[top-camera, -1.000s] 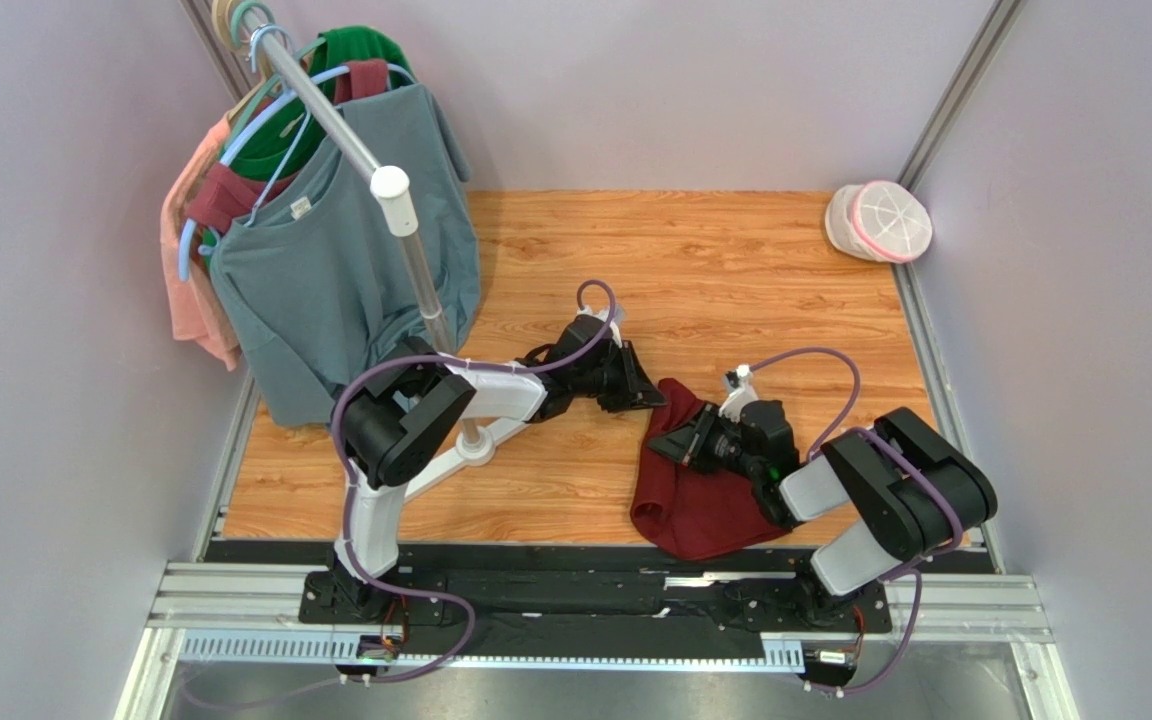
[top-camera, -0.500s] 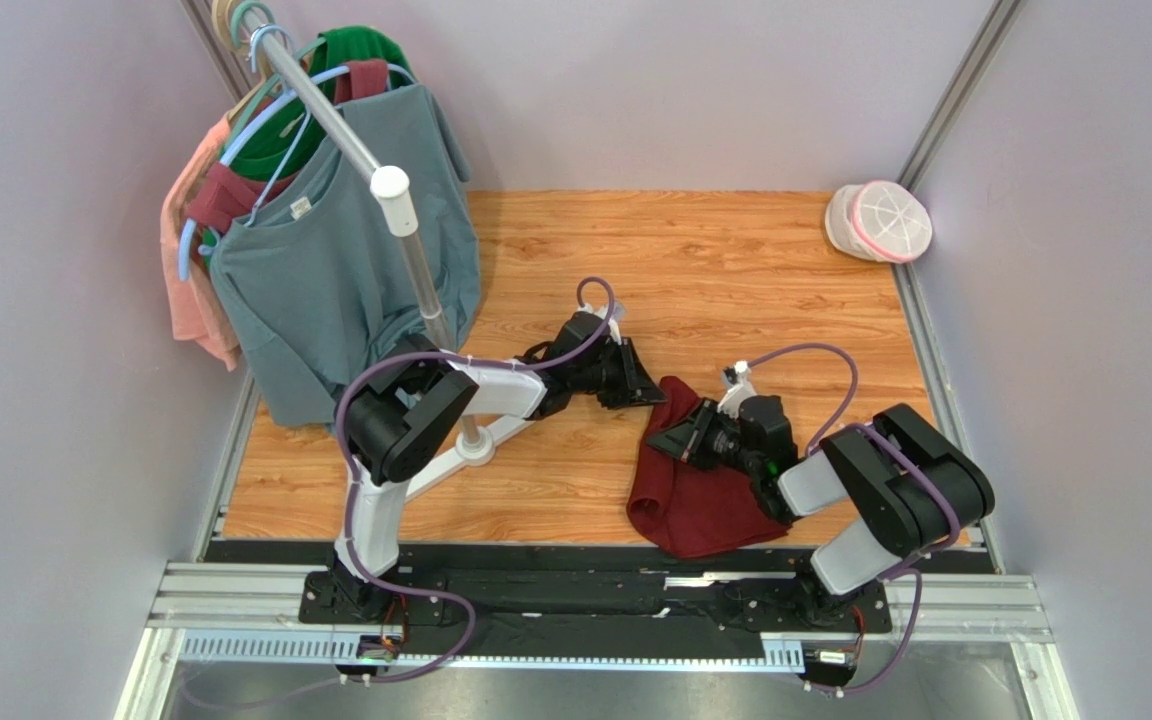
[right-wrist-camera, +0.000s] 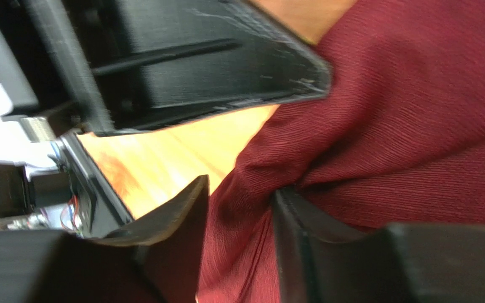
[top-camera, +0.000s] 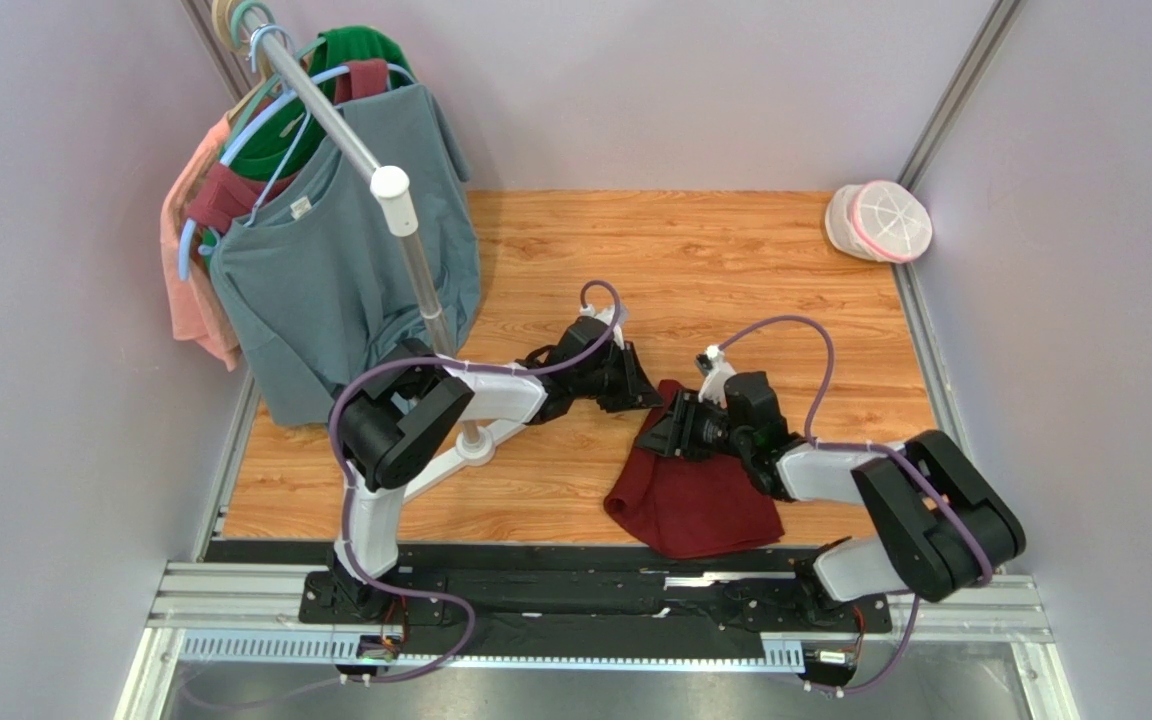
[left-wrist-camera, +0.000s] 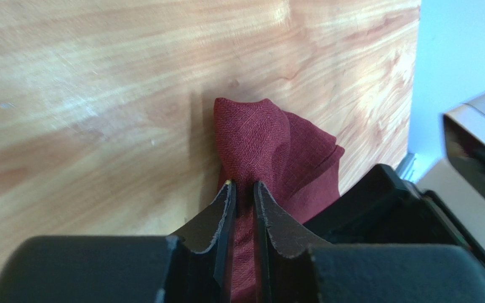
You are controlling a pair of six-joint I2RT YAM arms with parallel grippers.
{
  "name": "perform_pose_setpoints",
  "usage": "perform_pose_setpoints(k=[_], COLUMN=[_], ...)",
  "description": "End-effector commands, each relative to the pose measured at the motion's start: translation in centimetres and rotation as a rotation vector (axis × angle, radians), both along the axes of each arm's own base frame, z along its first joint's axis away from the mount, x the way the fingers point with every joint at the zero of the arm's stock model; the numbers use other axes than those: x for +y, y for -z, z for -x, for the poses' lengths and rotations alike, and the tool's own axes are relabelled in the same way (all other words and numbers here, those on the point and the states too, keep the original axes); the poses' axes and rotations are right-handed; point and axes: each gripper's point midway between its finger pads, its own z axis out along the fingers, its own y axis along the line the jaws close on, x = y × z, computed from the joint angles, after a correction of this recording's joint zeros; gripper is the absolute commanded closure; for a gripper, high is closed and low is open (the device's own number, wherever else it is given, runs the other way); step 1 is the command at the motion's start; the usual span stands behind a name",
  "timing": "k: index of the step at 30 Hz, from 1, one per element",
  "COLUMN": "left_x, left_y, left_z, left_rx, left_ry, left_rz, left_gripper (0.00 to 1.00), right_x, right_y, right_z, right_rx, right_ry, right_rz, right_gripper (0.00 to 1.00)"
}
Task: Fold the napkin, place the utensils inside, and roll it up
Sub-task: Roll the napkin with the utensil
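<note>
The napkin (top-camera: 692, 492) is seen bunched in a maroon heap on the wooden table (top-camera: 717, 255), right of centre and close to the near edge, with its far corner lifted toward the middle of the table. That raised corner is pinched by the left gripper (top-camera: 648, 395); in the left wrist view the two fingers are clenched almost together with a thin fold of red cloth trapped between them, and a peaked flap of napkin is seen standing just beyond the tips. The right gripper (top-camera: 671, 435) is set just beside the left one, on the near side of it, and is opening around the napkin: in the right wrist view gathered cloth fills the gap between its fingers and creases are drawn toward the fingertips. The two grippers are nearly touching. A clothes rack (top-camera: 405, 240) hung with shirts is seen at the far left corner. A white round container (top-camera: 880, 221) is seen at the far right corner, well apart from the napkin.
</note>
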Motion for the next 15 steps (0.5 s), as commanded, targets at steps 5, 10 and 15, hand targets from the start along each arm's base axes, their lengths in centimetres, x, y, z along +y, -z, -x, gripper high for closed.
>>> perform_pose_setpoints(k=[5, 10, 15], left_x=[0.9, 1.2, 1.1], left_y=[-1.3, -1.5, -1.6], left_z=[0.8, 1.0, 1.0], left_rx=[-0.087, -0.119, -0.132], left_ry=[0.014, 0.003, 0.002], left_rz=[-0.117, -0.171, -0.181], left_gripper=[1.00, 1.00, 1.00], right_x=[-0.4, -0.7, -0.2], right_y=[-3.4, -5.0, -5.7], right_z=[1.4, 3.2, 3.9], right_rx=[-0.062, -0.039, 0.035], right_ry=[-0.073, -0.006, 0.078], right_rz=[0.121, 0.112, -0.001], right_gripper=[0.44, 0.43, 0.43])
